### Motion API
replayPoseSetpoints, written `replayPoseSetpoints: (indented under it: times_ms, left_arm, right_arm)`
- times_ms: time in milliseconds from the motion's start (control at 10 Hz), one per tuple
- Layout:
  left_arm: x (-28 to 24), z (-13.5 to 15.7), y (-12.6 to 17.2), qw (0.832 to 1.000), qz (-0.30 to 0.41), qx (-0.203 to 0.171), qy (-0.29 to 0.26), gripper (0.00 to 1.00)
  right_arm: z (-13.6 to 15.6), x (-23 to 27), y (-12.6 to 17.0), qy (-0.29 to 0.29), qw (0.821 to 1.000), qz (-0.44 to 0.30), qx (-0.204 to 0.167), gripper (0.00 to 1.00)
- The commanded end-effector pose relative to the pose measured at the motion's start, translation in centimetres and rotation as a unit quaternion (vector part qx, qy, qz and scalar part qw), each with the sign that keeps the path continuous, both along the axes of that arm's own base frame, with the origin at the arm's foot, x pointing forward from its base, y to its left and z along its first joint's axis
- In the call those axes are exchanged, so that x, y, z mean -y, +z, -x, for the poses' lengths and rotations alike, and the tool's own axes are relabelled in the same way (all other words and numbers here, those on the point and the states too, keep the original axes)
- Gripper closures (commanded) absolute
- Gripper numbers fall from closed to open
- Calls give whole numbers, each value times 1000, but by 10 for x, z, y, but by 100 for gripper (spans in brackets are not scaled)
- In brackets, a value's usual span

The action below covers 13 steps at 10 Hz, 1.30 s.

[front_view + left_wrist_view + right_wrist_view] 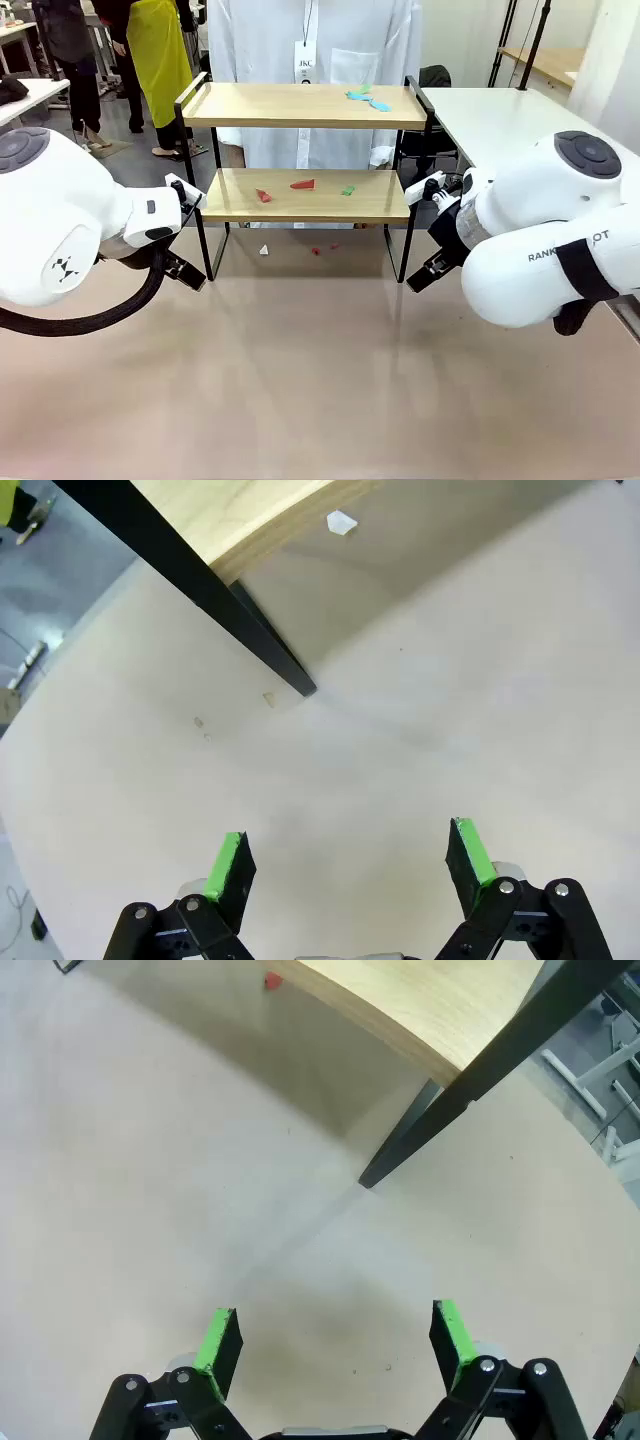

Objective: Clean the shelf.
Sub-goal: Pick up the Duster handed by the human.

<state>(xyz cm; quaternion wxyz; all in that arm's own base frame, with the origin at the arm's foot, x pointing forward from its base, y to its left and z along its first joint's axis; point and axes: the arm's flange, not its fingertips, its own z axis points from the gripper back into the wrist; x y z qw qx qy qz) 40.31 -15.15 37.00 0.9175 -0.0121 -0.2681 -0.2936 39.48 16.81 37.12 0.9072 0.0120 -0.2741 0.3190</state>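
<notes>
- The shelf (260, 104) stood in the upper middle of the front view, at the far side of the table (300, 390), with a person in a white coat (260, 40) right behind it.
- On the top board lay a blue scrap (368, 98), toward the right end.
- On the lower board lay two red scraps (302, 184) and a green scrap (347, 189). Under the shelf, on the table, sat a white scrap (264, 250) and some red bits (316, 250).
- The left arm came in from the left edge, its wrist bent toward the shelf's near left leg. The left gripper (185, 270) hung low over the table just beside that leg, angled down and to the right.
- In the left wrist view the left gripper (350, 855) was spread wide, with only bare table between the green pads (228, 865). The black leg (200, 590) ran from the upper left toward the centre, with the white scrap (341, 522) near the top.
- The right arm mirrored it from the right edge. The right gripper (425, 275) was tilted down and to the left, just beside the near right leg.
- In the right wrist view the right gripper (335, 1335) gaped too, holding nothing. The right leg (470, 1100) slanted down from the upper right, and a red bit (272, 979) showed at the top edge.
</notes>
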Motion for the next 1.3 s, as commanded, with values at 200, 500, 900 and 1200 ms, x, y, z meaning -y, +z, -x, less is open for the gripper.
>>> replayPoseSetpoints:
  times_ms: [200,500,900,1200]
  left_arm:
    - [0,0,0,1000,0,0,0,0]
    - [0,0,0,1000,0,0,0,0]
    - [0,0,0,1000,0,0,0,0]
    - [-21,-4,88,997,65,-5,-27,0]
  right_arm:
    - [0,0,0,0,1000,0,0,0]
    - [0,0,0,0,1000,0,0,0]
    - [0,0,0,0,1000,0,0,0]
    - [-14,28,93,3,998,-64,30,0]
